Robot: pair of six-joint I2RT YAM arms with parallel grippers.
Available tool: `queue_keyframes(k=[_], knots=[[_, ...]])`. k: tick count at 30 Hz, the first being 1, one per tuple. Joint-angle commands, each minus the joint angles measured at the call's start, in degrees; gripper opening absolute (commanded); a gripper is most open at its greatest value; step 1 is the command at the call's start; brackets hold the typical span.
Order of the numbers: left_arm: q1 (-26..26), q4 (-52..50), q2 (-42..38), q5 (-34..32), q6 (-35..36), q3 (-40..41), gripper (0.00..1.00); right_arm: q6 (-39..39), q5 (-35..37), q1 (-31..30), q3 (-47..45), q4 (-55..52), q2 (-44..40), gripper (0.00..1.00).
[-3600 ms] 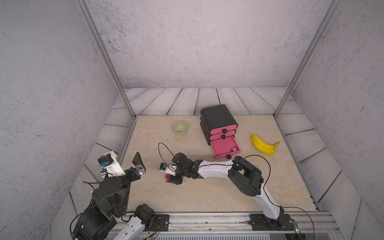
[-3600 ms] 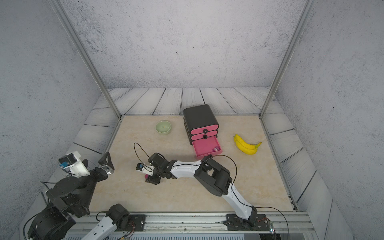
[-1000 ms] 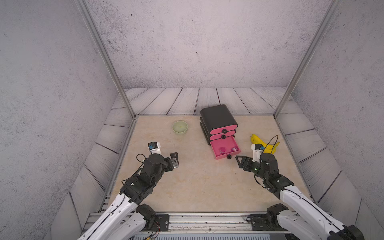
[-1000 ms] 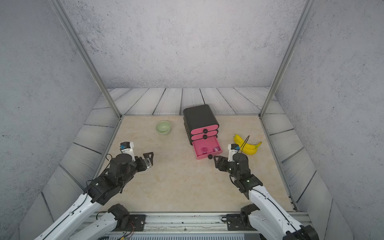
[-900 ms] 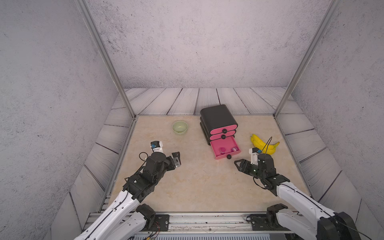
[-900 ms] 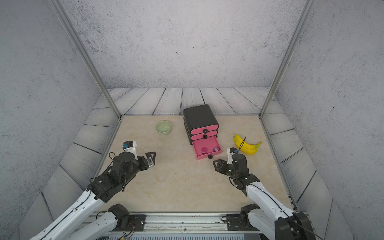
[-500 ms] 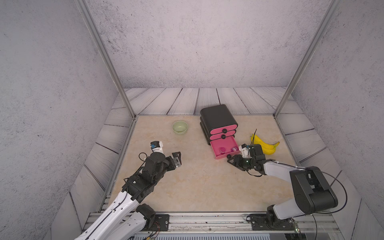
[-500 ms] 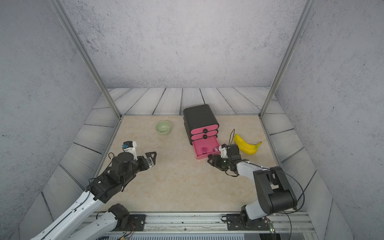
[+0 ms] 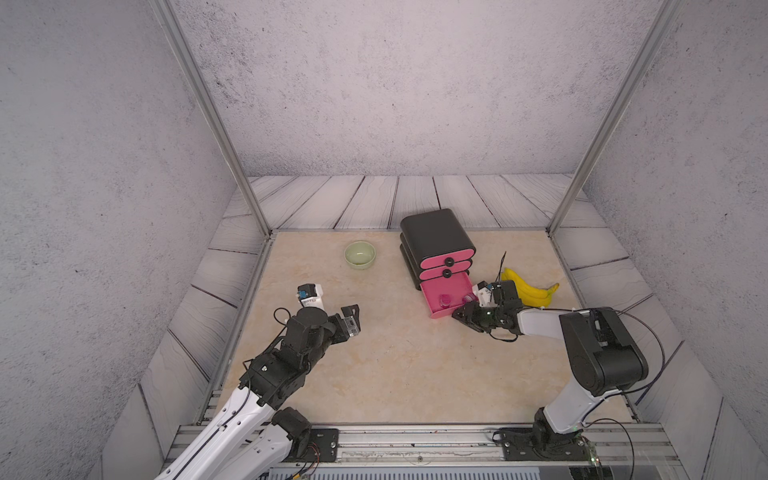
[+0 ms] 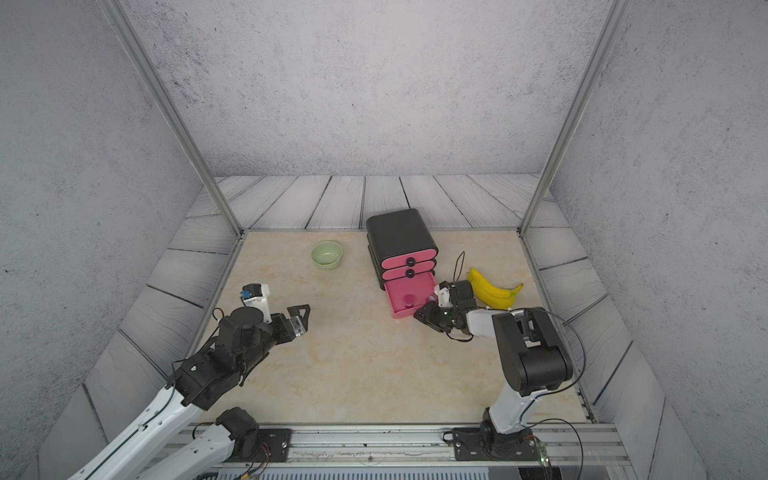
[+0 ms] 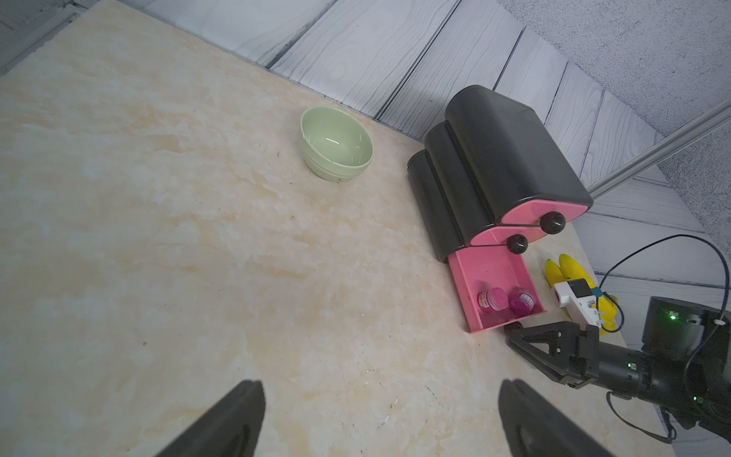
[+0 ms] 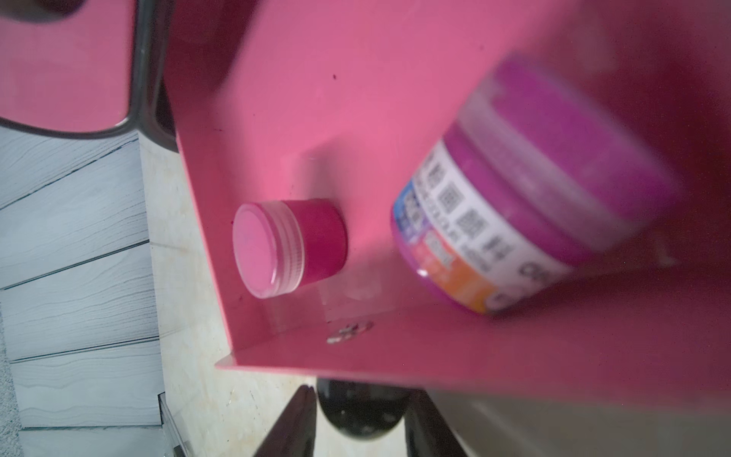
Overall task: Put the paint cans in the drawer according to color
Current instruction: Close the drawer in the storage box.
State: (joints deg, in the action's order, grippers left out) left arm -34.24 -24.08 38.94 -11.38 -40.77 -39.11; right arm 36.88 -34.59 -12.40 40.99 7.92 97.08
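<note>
The right gripper, shown a few seconds ago over the near part of the worktop, left of the chest, is now brought up to the front of the pulled-out bottom drawer of the black chest, and its jaws are narrowed from a wider spread. In the right wrist view the round black knob is framed closely between the two fingers; whether it is already pinched cannot be told. Two magenta paint cans are seen inside that drawer, near its front wall, one upright and the other can apparently tilted, where only one can be made out a few seconds ago. The two upper drawers are shut and no further can is seen on the worktop, so the sorting is judged nearly done, with the closing of this drawer taken as the step in hand. The left gripper is held spread wide and empty above the near left of the worktop, well apart from the chest. The green bowl and the banana are left untouched.
</note>
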Motion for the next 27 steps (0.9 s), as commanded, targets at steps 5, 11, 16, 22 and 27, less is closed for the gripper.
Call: queue_keyframes(k=[5,11,16,22,27], knots=[[0.2,-1.1,-0.2,-1.5,1.5,-1.3,0.99,-0.3,-1.1,0.4,3.0,3.5,2.3,0.34],[0.2,-1.1,-0.1,-1.5,1.6,-1.5,0.99,0.1,-0.9,0.4,8.3,3.5,4.9,0.34],[0.3,-1.3,-0.1,-1.7,1.7,-1.7,0.99,0.6,-0.7,0.4,14.5,2.1,9.4,0.34],[0.2,-1.7,0.4,-1.6,1.8,-2.3,0.99,2.9,1.4,0.4,20.7,1.8,14.5,0.41],[0.2,-2.0,0.6,-1.8,2.1,-2.6,0.99,5.5,1.2,0.4,21.5,4.2,15.1,0.46]])
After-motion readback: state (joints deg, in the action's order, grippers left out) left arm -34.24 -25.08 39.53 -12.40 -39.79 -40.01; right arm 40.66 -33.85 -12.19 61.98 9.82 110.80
